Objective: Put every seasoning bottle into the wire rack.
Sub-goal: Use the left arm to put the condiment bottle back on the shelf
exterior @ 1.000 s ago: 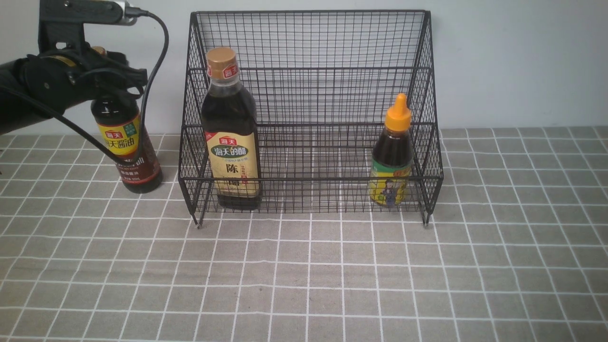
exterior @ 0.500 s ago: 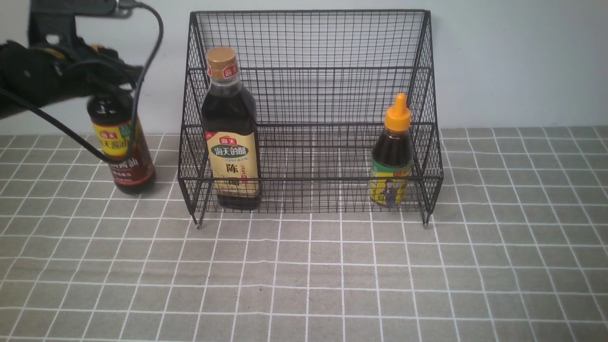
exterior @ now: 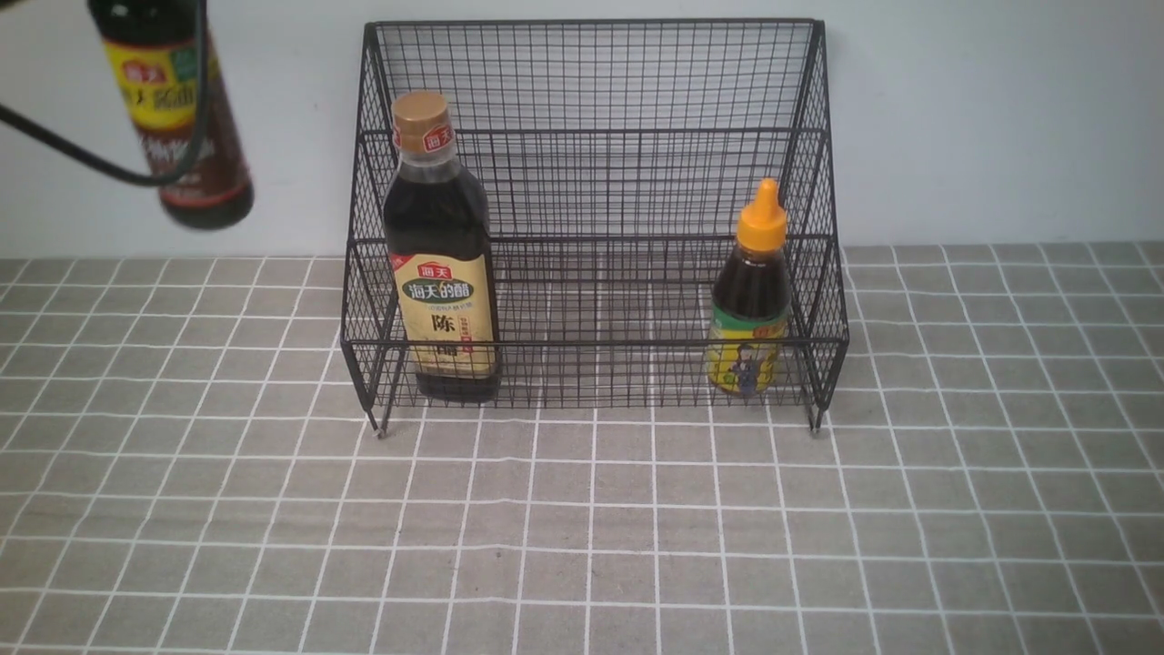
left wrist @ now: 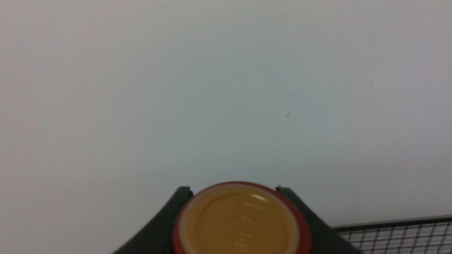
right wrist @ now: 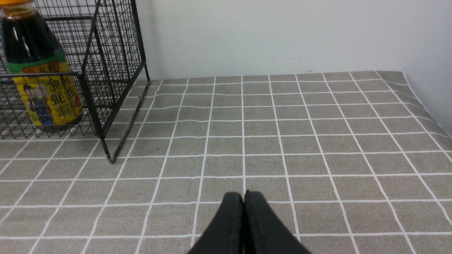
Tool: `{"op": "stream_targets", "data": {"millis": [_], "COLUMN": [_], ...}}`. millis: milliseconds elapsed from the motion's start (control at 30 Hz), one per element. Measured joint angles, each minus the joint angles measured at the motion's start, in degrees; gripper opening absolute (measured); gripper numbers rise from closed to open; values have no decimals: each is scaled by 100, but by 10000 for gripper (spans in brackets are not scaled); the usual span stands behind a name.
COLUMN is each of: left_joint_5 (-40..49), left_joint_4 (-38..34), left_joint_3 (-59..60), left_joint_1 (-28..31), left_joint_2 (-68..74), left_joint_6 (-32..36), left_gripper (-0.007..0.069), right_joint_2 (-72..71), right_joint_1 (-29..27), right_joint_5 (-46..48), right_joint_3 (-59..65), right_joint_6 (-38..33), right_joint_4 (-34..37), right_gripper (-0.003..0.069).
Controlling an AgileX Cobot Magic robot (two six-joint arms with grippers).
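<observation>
A grey tiled counter (exterior: 582, 528) met a pale wall (exterior: 982, 118). The wire rack (exterior: 637, 182) held the gold-capped bottle (exterior: 443, 291) at its left end and the orange-nozzle bottle (exterior: 750, 309) at its right. High left of the rack, the left jaws gripped the slim bottle (exterior: 177, 118); the right jaws were pressed together, empty.

**Soft, even light; patchy sharpness**

Bright and diffuse throughout, with only faint shadows beneath the wire rack (exterior: 591, 227). Motion-smeared on the slim bottle (exterior: 177, 136) in front view. Badly out of focus on its cap (left wrist: 242, 218) up close. Crisp across the table (right wrist: 317, 141).
</observation>
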Motion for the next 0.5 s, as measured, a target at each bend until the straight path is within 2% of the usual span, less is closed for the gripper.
{"op": "stream_targets", "data": {"millis": [500], "left_joint_5": [50], "left_joint_4": [-19], "left_joint_3": [-815], "left_joint_1": [-840], "left_joint_2": [25], "left_joint_6": [-5], "left_gripper": [260], "right_joint_2": [0], "right_joint_1": [0], "right_joint_5": [0], "right_joint_3": [0], "right_joint_6": [0], "right_joint_4": [0], "right_gripper": [-12]}}
